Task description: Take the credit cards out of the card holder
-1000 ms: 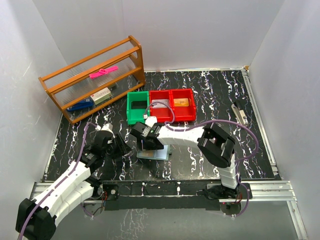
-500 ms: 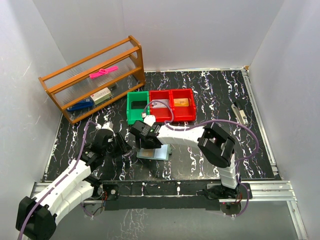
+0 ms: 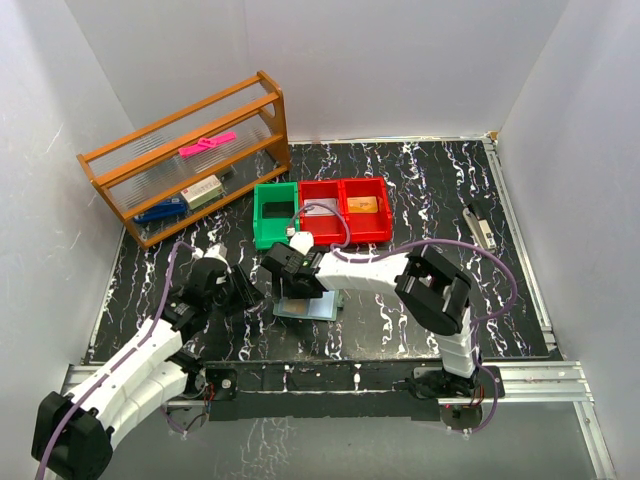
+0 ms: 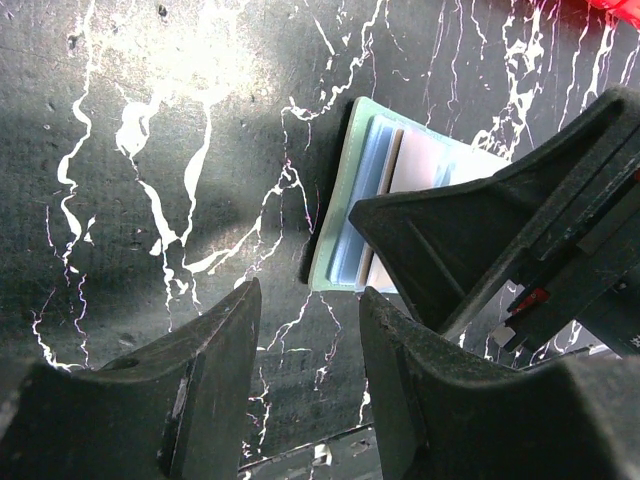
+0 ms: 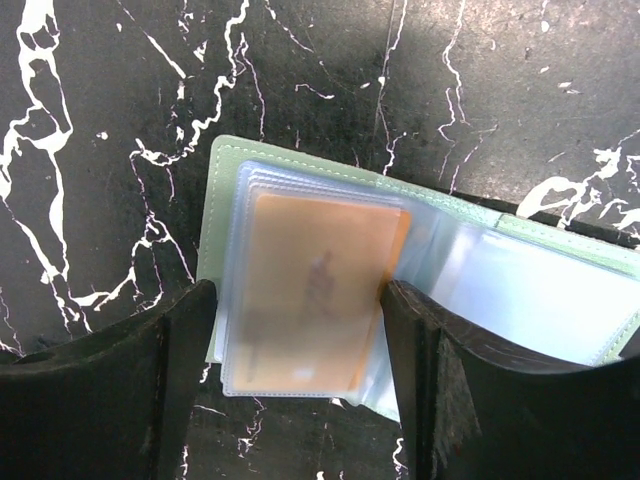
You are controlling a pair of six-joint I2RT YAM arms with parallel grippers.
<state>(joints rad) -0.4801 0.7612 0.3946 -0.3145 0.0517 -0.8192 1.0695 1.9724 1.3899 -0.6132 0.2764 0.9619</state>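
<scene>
The card holder (image 3: 312, 307) lies open on the black marbled table near the front. In the right wrist view it shows pale green edging (image 5: 225, 175) and a stack of clear sleeves. An orange credit card (image 5: 315, 290) sits inside the top sleeve. My right gripper (image 5: 300, 292) is open right over it, one finger on each side of the sleeve stack. My left gripper (image 4: 305, 300) is open and empty, low over the table just left of the card holder (image 4: 350, 200). From above, the right gripper (image 3: 290, 275) covers part of the holder, and the left gripper (image 3: 248, 290) is beside it.
A green bin (image 3: 275, 213) and two red bins (image 3: 345, 210) holding small items stand behind the holder. A wooden rack (image 3: 190, 160) with a pink item stands at back left. A small grey object (image 3: 480, 226) lies at the right.
My left gripper has stayed put, close to the card holder. The right gripper has stayed over the holder with hardly any shift.
</scene>
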